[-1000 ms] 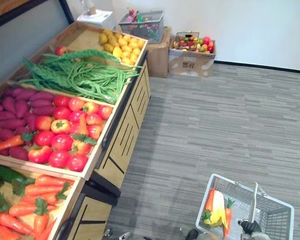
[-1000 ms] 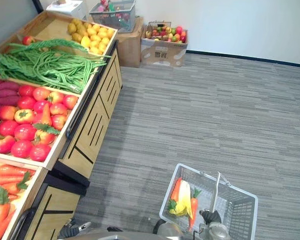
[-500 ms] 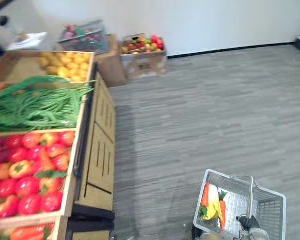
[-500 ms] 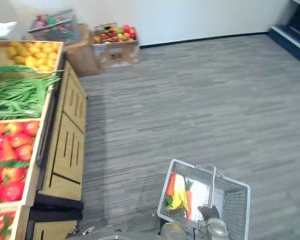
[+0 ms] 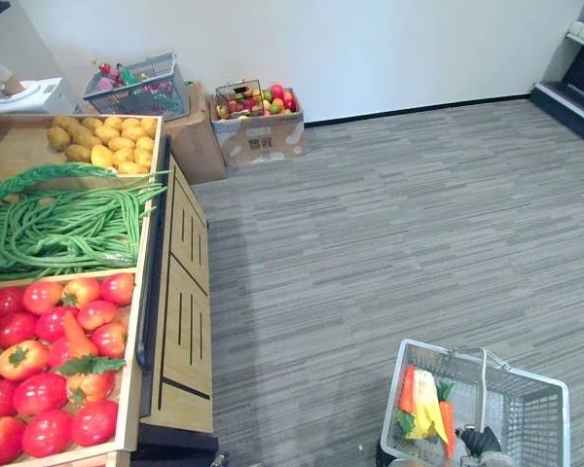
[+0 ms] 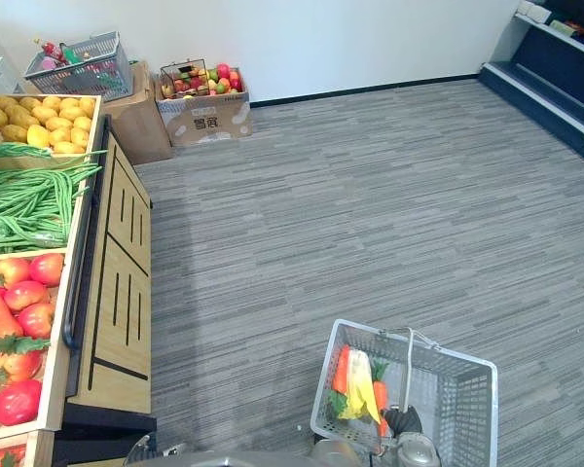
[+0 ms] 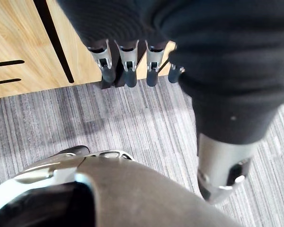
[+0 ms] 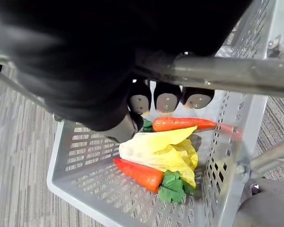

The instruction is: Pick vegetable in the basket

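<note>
1. Right hand (image 8: 166, 98) curls round the metal handle (image 8: 217, 73) of the grey perforated plastic basket (image 8: 80, 156) holding orange carrots (image 8: 137, 172) and a yellow leafy vegetable (image 8: 156, 151)
2. Left hand (image 7: 128, 66) hangs straight-fingered by the wooden stand (image 7: 19, 42)
3. Slack grip could tip the basket, spilling them

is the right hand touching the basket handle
Touching. In the right wrist view the right hand is curled round the metal handle of the basket, dark fingertips showing beneath the bar.
</note>
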Tool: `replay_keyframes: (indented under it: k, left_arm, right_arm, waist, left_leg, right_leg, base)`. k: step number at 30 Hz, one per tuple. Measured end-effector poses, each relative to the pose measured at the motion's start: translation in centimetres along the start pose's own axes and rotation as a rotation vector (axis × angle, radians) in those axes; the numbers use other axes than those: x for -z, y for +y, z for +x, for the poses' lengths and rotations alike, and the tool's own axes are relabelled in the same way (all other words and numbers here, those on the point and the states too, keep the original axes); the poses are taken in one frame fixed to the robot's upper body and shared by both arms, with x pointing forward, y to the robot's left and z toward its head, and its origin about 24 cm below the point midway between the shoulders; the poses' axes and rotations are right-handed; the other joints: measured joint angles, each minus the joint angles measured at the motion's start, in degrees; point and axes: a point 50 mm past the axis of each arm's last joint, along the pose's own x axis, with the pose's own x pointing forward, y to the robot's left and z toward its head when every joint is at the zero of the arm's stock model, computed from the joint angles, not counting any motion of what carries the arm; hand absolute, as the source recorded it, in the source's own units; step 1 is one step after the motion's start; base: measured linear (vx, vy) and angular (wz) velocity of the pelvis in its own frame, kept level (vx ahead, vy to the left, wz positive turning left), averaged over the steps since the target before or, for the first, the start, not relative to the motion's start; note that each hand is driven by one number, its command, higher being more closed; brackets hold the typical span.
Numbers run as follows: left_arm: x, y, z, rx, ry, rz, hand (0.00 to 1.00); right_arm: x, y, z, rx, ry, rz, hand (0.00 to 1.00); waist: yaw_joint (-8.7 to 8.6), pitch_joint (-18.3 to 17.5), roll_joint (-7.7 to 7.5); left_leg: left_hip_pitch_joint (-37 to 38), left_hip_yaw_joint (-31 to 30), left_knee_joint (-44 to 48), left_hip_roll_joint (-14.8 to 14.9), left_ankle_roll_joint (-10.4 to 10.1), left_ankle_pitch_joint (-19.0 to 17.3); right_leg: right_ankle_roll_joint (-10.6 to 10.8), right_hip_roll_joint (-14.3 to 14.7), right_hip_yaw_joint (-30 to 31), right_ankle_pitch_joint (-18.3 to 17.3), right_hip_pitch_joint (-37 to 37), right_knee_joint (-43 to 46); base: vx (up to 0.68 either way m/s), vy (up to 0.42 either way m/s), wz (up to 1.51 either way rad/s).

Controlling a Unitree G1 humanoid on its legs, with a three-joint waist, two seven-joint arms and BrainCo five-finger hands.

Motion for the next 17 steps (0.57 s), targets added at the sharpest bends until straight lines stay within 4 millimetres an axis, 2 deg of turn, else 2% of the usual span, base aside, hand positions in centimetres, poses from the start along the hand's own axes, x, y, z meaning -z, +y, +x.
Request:
replay_keyframes:
  k: [3,8,11,17]
  left_arm:
    - [0.4,0.1,0.0,-0.012,0.019,-0.018,0.0]
    - [1.5,0.4,-0.2,-0.094,0.099,-0.193,0.0]
    - [1.8,0.5,-0.2,-0.123,0.115,-0.215,0.0]
    - [1.8,0.4,-0.2,-0.135,0.13,-0.242,0.0]
  right_arm:
    - [0.5,0.2,-0.1,-0.01,0.005,0.0,1.0]
    - [1.4,0.6,-0.3,-0.021,0.032,0.007,1.0]
    - [1.9,0.7,-0.4,-0.024,0.056,0.008,1.0]
    - [2.0,1.3,-0.3,-0.038,0.074,0.005,1.0]
  waist:
    - [-0.02,-0.4,-0.06]
    - [0.23,-1.4,-0.5]
    - [1.28,-2.3,-0.41]
    - [1.32,-2.8,-0.18]
  left_leg:
    - [-0.1,-0.3,0.0,0.2,0.3,-1.0]
    - [-1.0,-2.3,0.0,0.4,0.4,-1.5]
    - [-0.9,-3.7,-0.7,0.7,0.0,-1.1]
    - [-0.6,-5.8,-1.3,0.8,-0.2,-0.5]
  right_leg:
    - [0.1,0.2,-0.2,0.9,0.7,-1.3]
    - [-0.5,-0.1,-2.6,0.4,0.7,-1.7]
    - [-0.5,0.0,-3.9,0.4,0.8,-1.8]
    - [-0.5,0.2,-6.8,0.4,1.9,-1.8]
  base:
    - [-0.12,-0.022,-0.01]
    - [-0.06,-0.029,0.19]
    - [0.02,-0.036,0.18]
    - [0.04,-0.023,0.15]
